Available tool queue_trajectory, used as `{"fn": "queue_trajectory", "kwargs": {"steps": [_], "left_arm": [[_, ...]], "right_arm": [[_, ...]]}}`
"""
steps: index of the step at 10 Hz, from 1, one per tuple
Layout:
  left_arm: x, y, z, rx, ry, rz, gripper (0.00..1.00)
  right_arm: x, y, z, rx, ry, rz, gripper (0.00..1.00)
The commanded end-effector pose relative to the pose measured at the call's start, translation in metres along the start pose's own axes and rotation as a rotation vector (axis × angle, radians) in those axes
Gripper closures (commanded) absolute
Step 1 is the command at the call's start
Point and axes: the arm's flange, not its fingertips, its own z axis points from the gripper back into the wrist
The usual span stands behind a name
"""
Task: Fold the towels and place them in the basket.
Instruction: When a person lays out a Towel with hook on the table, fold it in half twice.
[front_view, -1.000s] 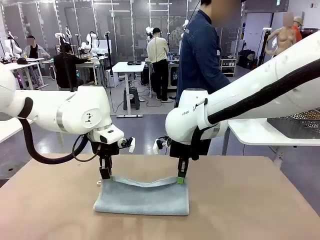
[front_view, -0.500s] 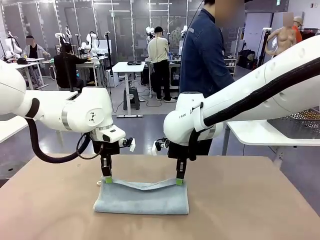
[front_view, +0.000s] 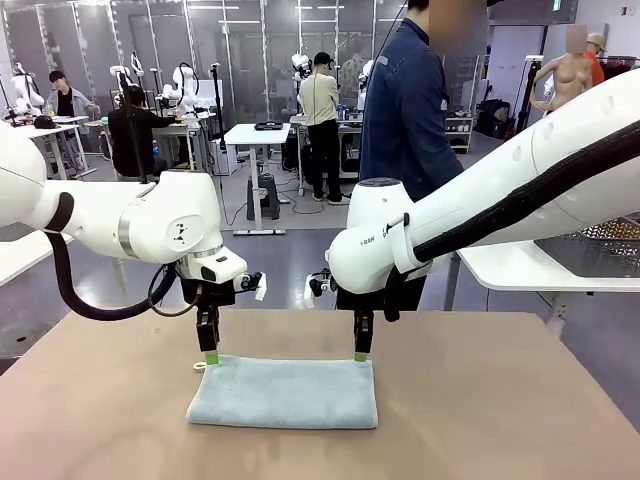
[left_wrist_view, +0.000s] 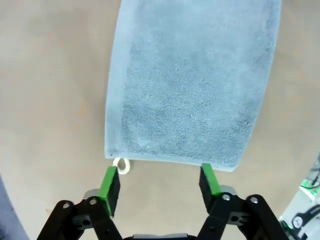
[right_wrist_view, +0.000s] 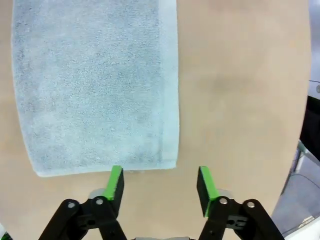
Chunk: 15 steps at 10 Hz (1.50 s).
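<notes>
A pale blue-grey towel (front_view: 283, 393) lies folded flat on the tan table (front_view: 500, 400), its small cream loop (left_wrist_view: 121, 165) at one far corner. My left gripper (front_view: 210, 357) hangs open just above the towel's far left corner. In the left wrist view the left gripper (left_wrist_view: 160, 182) has nothing between its green pads. My right gripper (front_view: 361, 356) is open above the far right corner. The right wrist view shows the right gripper (right_wrist_view: 159, 184) empty, with the towel (right_wrist_view: 95, 85) just beyond its pads. A dark wire-mesh basket (front_view: 600, 245) stands on a white side table at the right.
A person in a dark blue shirt (front_view: 405, 110) stands at the table's far side, behind my right arm. The white side table (front_view: 520, 265) with the basket lies beyond the table's right far corner.
Both grippers opened and let go of the towel's upper edge, which dropped flat onto the layer below. Both rose slightly off the cloth.
</notes>
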Motion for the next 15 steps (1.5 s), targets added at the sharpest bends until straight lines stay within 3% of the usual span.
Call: {"fn": "queue_trajectory", "kwargs": {"steps": [1,2,3,4,15], "left_arm": [[-0.015,-0.027,0.008,0.080,-0.012,0.000,0.09],[-0.020,-0.038,0.010,0.080,-0.024,0.011,0.00],[-0.025,-0.051,0.010,0.070,-0.028,0.015,0.00],[-0.008,-0.018,0.015,0.048,-0.012,-0.005,0.00],[-0.008,-0.018,0.015,0.048,-0.012,-0.005,0.00]], "right_arm": [[-0.011,0.024,0.006,-0.053,0.003,-0.040,0.10],[-0.015,0.032,0.008,-0.049,-0.004,-0.066,0.00],[-0.017,0.042,0.007,-0.032,-0.005,-0.071,0.00],[-0.006,0.014,0.007,-0.024,-0.002,-0.021,0.00],[-0.006,0.014,0.007,-0.024,-0.002,-0.021,0.00]]}}
